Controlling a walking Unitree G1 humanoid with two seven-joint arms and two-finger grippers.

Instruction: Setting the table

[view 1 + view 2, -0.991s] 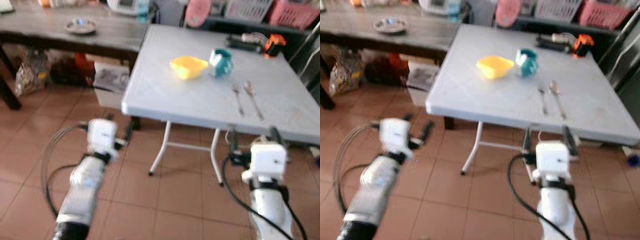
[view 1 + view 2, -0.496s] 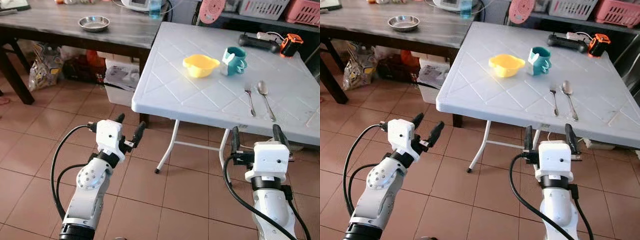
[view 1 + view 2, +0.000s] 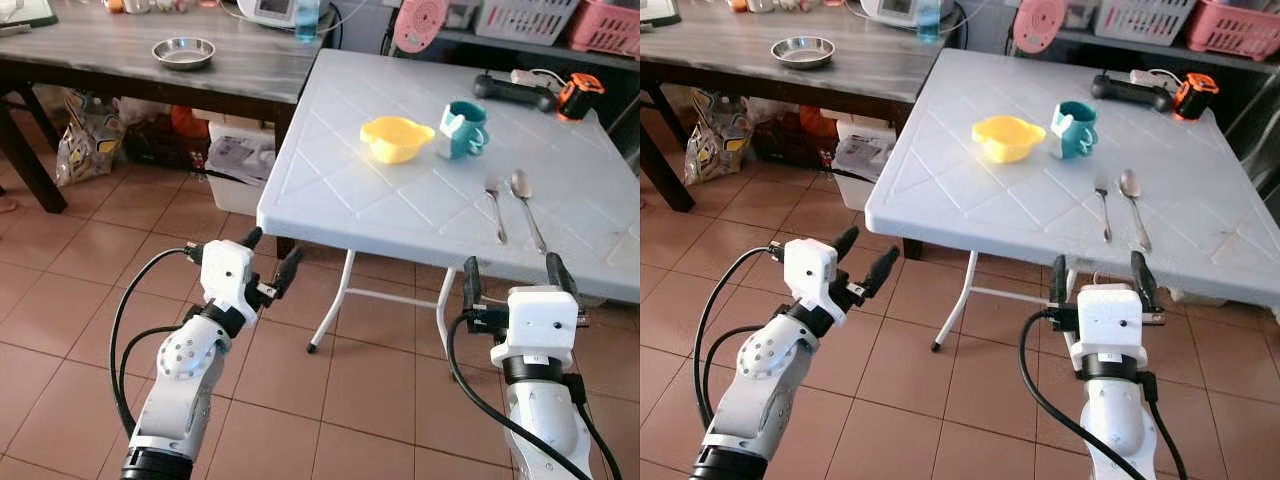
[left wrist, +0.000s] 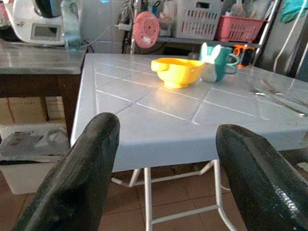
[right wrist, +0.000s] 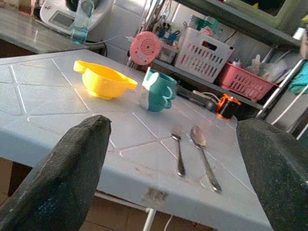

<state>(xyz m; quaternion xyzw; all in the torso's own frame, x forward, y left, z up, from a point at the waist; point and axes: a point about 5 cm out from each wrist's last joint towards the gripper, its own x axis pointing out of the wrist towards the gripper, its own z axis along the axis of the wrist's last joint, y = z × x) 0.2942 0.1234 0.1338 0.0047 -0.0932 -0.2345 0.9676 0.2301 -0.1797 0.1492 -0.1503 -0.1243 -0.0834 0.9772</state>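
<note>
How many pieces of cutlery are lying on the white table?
2: a fork and a spoon, side by side near the white table's front edge, to the right of the teal mug.

The white worktop [image 3: 400, 195] carried a yellow bowl [image 3: 397, 137], a teal mug [image 3: 463, 129] at its 3 o'clock, a fork [image 3: 495, 205] and a spoon [image 3: 526, 205].

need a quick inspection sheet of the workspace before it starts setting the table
surface: white folding table, bare at its near edge
job's things: yellow bowl beside teal mug; fork and spoon side by side, nearer the robot's right
clutter: black and orange tool at the far edge
grippers: left gripper open, just in front of the table corner; right gripper open, at the near edge
cables: black cables looping along both arms
surroundings: dark wooden table with a metal dish; baskets behind; tiled floor
</note>
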